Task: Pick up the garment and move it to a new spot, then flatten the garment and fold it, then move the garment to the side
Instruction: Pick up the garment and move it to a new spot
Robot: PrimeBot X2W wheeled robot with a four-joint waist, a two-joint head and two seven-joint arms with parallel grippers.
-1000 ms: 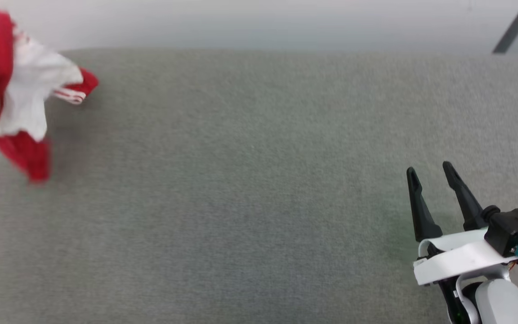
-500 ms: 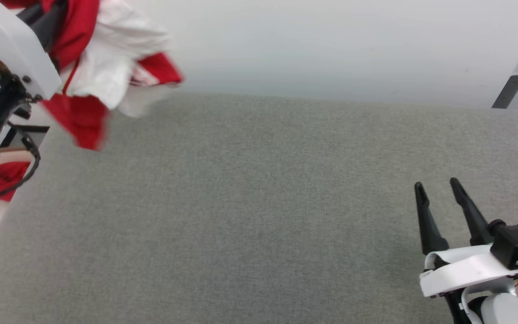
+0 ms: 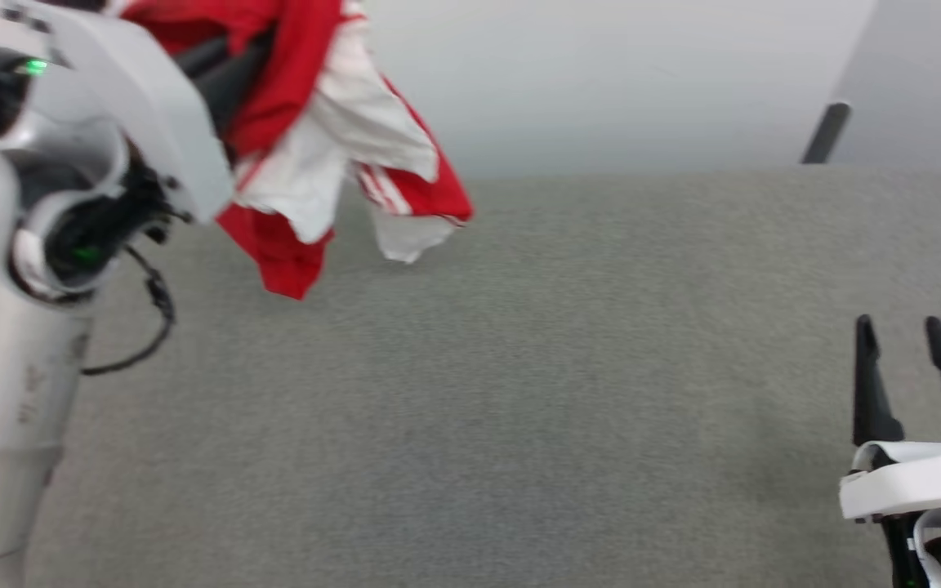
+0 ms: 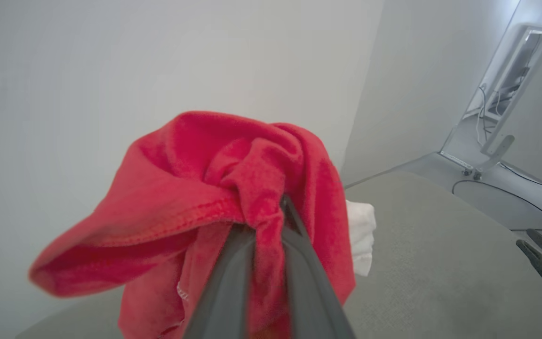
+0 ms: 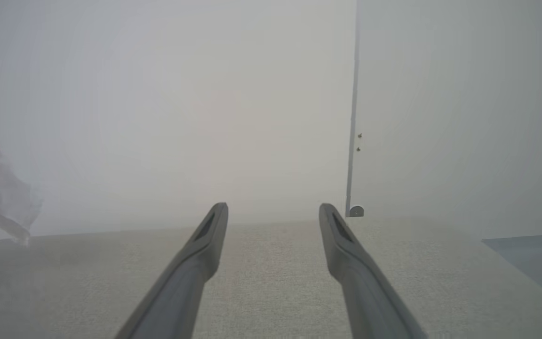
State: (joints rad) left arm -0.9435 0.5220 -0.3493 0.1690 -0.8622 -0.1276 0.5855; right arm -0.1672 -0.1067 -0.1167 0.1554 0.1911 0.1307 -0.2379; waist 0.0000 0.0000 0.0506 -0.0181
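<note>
Hanging bunched from the left claw (image 4: 271, 221), which is clamped on its red fabric, the garment (image 3: 307, 122) hovers above the table's (image 3: 519, 392) far left edge. Lower it slowly mid-table so it spreads. The right claw (image 3: 899, 327) moves above the table, jaws apart.

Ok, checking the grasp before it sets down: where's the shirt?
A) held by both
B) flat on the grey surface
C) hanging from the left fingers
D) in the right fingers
C: the left fingers pinch the bunched shirt, which hangs from them; the right fingers stand apart, empty.
</note>
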